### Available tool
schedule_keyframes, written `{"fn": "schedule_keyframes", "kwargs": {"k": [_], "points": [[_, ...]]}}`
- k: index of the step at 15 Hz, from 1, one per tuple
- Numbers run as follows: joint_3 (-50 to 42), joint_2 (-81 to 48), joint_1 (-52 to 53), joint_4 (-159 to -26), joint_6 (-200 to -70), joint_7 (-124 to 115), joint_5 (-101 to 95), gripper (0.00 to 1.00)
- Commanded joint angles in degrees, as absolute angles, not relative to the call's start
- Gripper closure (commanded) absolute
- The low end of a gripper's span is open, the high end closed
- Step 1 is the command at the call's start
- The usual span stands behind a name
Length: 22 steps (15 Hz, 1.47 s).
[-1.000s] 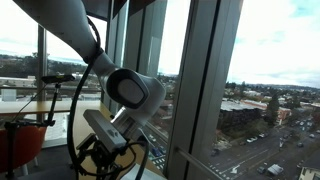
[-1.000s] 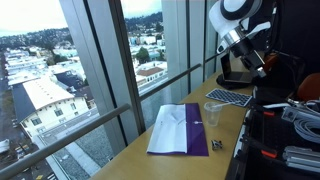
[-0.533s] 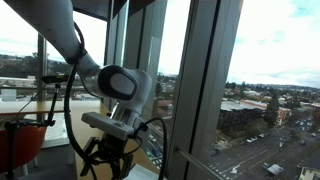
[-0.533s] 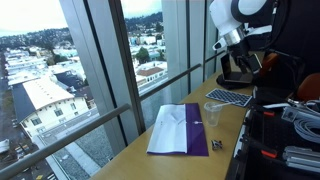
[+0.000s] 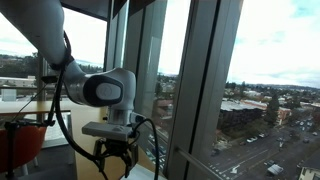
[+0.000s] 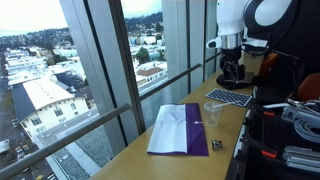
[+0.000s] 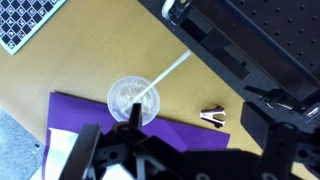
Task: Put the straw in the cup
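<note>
The claw (image 6: 233, 72) has swung to point straight down, wide open and empty; the cup (image 7: 133, 101) stands at the edge of the purple folder (image 7: 85, 112), with the straw (image 7: 172, 70) reaching its rim.

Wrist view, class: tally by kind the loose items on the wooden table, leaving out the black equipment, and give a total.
clear cup: 1
white straw: 1
purple folder: 1
checkerboard sheet: 1
small silver clip: 1
Total: 5

Robot arm (image 5: 100, 90), end effector (image 5: 114, 165) beside windows (image 5: 265, 60)
</note>
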<state>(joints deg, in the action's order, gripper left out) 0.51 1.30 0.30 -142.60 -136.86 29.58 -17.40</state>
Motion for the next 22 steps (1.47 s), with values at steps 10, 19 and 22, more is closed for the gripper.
{"fn": "schedule_keyframes", "kwargs": {"k": [10,19,22], "points": [[-1.8,1.1,-0.9,-148.6,-155.9,40.5,-17.5,0.00],[-2.5,0.0,-2.8,-155.0,-160.8,53.0,-16.5,0.00],[-3.7,-0.9,-4.1,-155.7,-162.8,55.2,-19.3,0.00]]}}
